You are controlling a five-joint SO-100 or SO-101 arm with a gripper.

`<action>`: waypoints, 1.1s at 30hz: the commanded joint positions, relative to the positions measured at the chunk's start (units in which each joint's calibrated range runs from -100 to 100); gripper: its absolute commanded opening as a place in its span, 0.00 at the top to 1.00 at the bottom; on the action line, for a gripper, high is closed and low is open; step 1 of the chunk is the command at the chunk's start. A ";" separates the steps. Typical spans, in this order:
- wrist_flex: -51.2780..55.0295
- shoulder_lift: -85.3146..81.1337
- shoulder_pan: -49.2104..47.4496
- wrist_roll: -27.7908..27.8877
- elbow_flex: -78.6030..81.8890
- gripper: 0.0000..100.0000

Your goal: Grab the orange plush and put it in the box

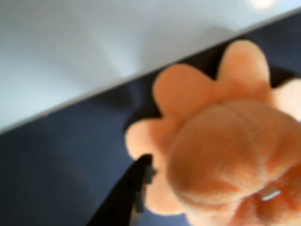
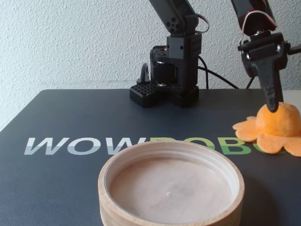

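The orange plush (image 2: 278,126) sits on the dark mat at the right edge of the fixed view, its peel flaps spread flat. In the wrist view it (image 1: 225,150) fills the lower right, close up. My gripper (image 2: 273,107) hangs straight down over it, tip touching the top of the ball. In the wrist view one black finger (image 1: 140,188) stands at the ball's left side over a flap; the other finger is hidden, so the jaws appear open around the ball. The box (image 2: 117,207), a round light-wood tray, stands empty at the front centre, left of the plush.
The arm's black base and motors (image 2: 171,80) stand at the back of the mat with cables running right. The mat carries large lettering (image 2: 94,146). A white textured wall (image 2: 70,42) is behind. The mat's edge (image 1: 94,94) runs diagonally past the plush.
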 commanded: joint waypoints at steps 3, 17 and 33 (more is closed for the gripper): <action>0.16 0.00 6.67 0.49 -0.17 0.94; 9.47 4.13 43.65 46.23 -34.35 0.99; 19.30 6.66 48.73 48.90 -38.43 0.67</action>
